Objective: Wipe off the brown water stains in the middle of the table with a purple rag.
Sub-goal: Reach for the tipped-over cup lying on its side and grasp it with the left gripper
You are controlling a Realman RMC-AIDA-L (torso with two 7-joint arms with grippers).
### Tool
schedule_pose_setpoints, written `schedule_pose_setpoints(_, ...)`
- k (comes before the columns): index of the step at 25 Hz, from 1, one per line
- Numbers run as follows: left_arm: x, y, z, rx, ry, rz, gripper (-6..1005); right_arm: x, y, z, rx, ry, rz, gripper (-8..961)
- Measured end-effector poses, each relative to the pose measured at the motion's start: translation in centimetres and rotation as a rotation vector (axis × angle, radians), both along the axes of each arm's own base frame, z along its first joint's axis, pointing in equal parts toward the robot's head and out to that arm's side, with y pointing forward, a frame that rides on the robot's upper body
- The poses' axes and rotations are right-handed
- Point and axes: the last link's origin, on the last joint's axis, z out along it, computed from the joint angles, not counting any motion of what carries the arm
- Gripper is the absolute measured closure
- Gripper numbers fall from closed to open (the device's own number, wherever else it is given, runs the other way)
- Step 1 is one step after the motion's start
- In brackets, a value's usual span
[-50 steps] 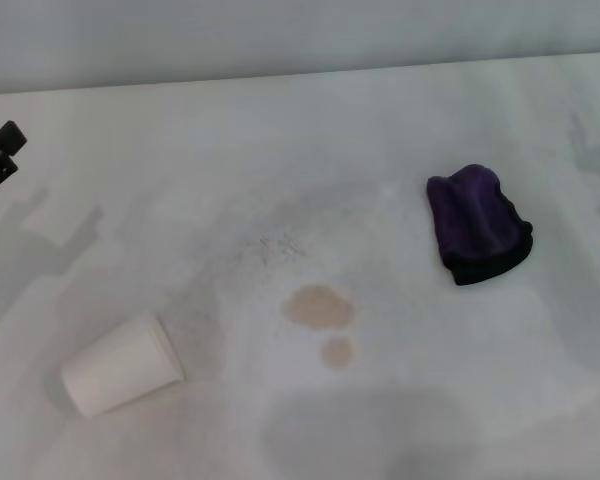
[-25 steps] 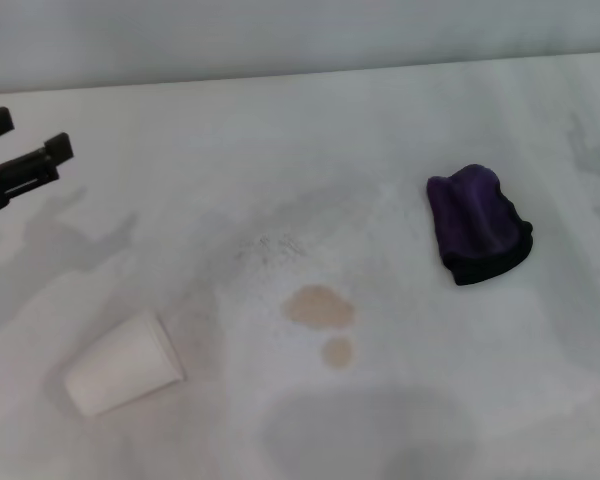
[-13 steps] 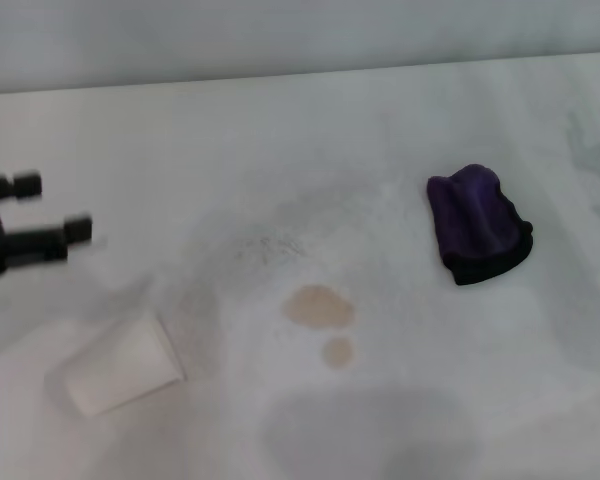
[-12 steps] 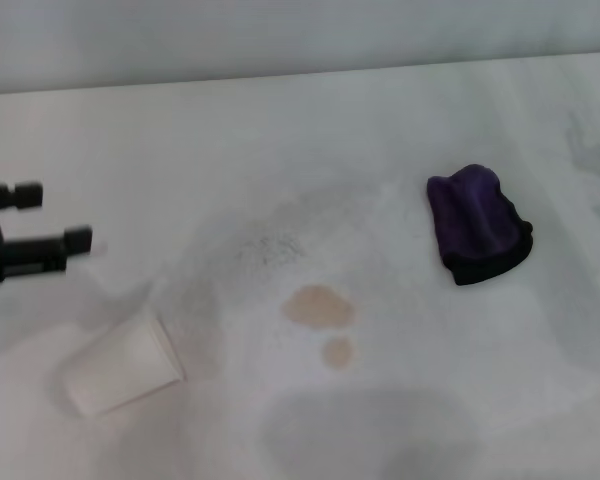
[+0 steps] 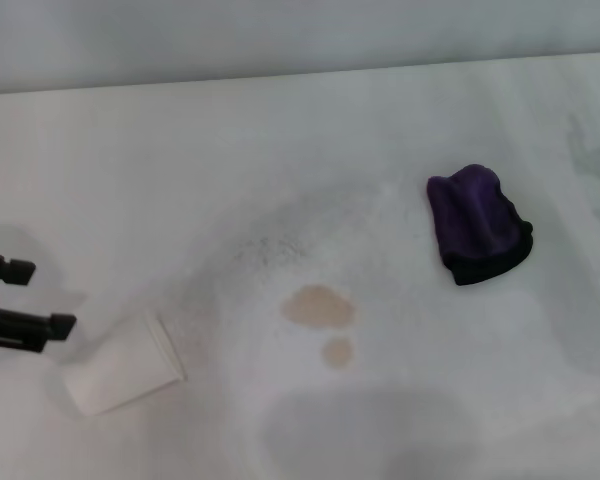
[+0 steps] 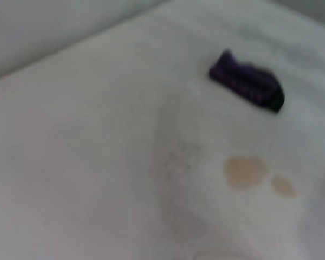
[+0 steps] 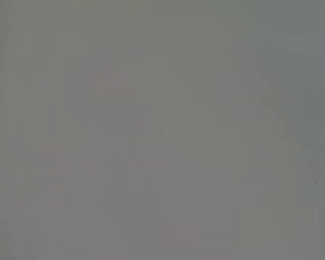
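Black and spread apart, the left gripper (image 5: 35, 297) hangs at the table's (image 5: 280, 130) nine-o'clock edge, fingers parted, holding nothing, just beside a white paper cup (image 5: 123, 366) lying on its side. At the middle sit the brown water stains (image 5: 319, 308), untouched: a larger blotch with a small dot at its five o'clock. The purple rag (image 5: 477, 238) lies bunched well apart at their two o'clock. The right gripper is out of sight. Judged from this, wiping has not begun; the cup seems the left gripper's concern, and next someone must fetch the rag.
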Motion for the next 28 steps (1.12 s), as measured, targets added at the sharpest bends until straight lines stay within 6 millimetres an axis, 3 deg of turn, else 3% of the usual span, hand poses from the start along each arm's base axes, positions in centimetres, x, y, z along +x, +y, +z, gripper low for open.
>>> schedule_pose_setpoints(11, 1.5, 0.6, -4.0, -0.159, 0.210, -0.115, 123, 0.2, -0.4, -0.2, 0.017, 0.032, -0.013, 499)
schedule_pose_setpoints(28, 0.9, 0.7, -6.9, -0.197, 0.315, -0.190, 123, 0.4, -0.5, 0.1, 0.035, 0.041, -0.022, 500)
